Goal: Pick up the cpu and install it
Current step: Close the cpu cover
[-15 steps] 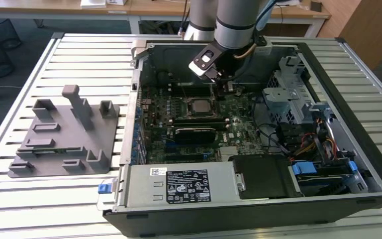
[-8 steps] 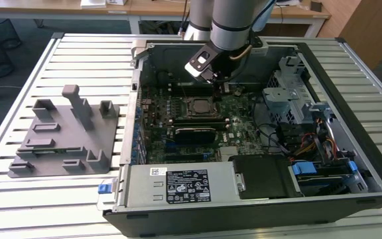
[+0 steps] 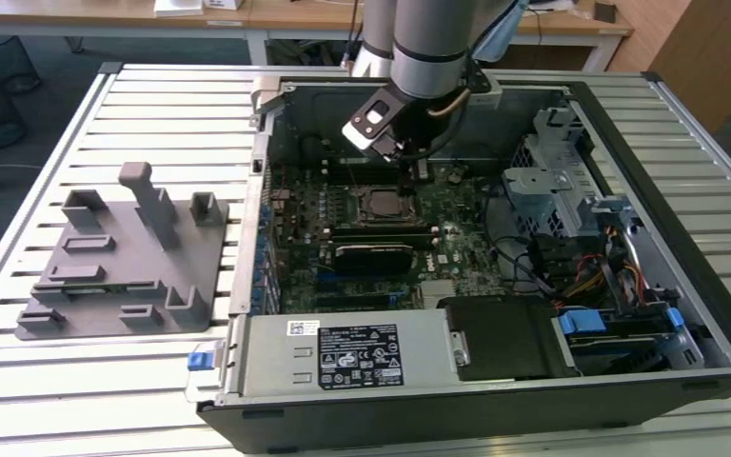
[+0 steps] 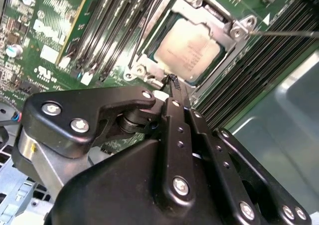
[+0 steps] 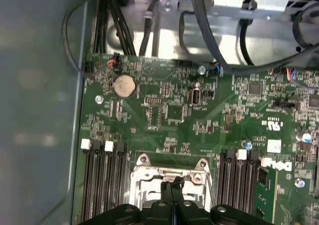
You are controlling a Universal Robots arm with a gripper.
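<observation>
The cpu [image 4: 188,53], a flat square chip with a silver-grey top, lies seated in the metal socket frame [image 4: 234,33] of the green motherboard [image 4: 50,31]. In both wrist views my gripper [image 4: 173,80] hovers just above the edge of that socket, its two black fingers [image 5: 171,187] pressed together with nothing between them. In the exterior view the gripper [image 3: 400,157] hangs inside the open computer case, a little behind the socket [image 3: 376,203]. The gripper is apart from the chip.
Dark memory slots [image 5: 102,180] flank the socket on both sides. Black cables [image 5: 209,31] run along the case wall beyond the board. A drive cage [image 3: 556,190] and power supply [image 3: 340,357] fill the case. A grey fixture block [image 3: 125,257] with posts stands on the slatted table at the exterior view's left.
</observation>
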